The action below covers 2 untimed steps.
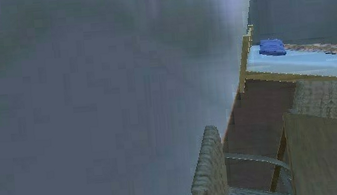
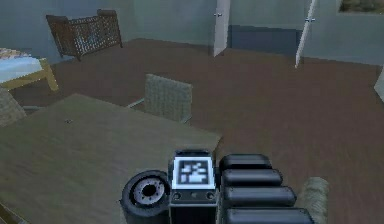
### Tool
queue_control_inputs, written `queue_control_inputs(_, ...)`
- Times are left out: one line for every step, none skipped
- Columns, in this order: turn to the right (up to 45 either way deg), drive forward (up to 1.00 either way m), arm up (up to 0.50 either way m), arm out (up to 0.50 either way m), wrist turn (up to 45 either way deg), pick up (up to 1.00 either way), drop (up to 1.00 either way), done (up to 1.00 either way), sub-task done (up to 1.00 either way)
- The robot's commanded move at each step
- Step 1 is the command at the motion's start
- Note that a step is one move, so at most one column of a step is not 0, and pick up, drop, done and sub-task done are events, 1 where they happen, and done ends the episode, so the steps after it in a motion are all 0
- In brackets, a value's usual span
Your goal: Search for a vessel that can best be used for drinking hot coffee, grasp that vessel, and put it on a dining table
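A wooden table (image 2: 70, 150) fills the arm side view's lower left, and its corner (image 1: 327, 158) appears at the forward view's lower right. The arm's dark stacked segments (image 2: 255, 190) rise from the bottom edge with a white marked square (image 2: 195, 172) on them. Left of that square sits the gripper's (image 2: 148, 197) dark round body, low over the table's near edge. Its far end is not distinct, so I cannot tell whether it holds anything.
A woven chair (image 2: 168, 97) stands at the table's far side, and another (image 1: 215, 172) stands by its corner. A bed (image 1: 304, 60) with a blue thing (image 1: 271, 47) on it lies ahead. A dark crib (image 2: 85, 32) stands far left. Open brown floor (image 2: 280, 100) leads to a doorway (image 2: 262, 38).
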Motion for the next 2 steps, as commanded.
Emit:
queue_control_inputs(0.0,0.0,0.0,0.48,0.0,0.0,0.0,0.0,0.0)
queue_control_inputs(0.0,0.0,0.0,0.0,39.0,0.0,0.0,0.0,0.0)
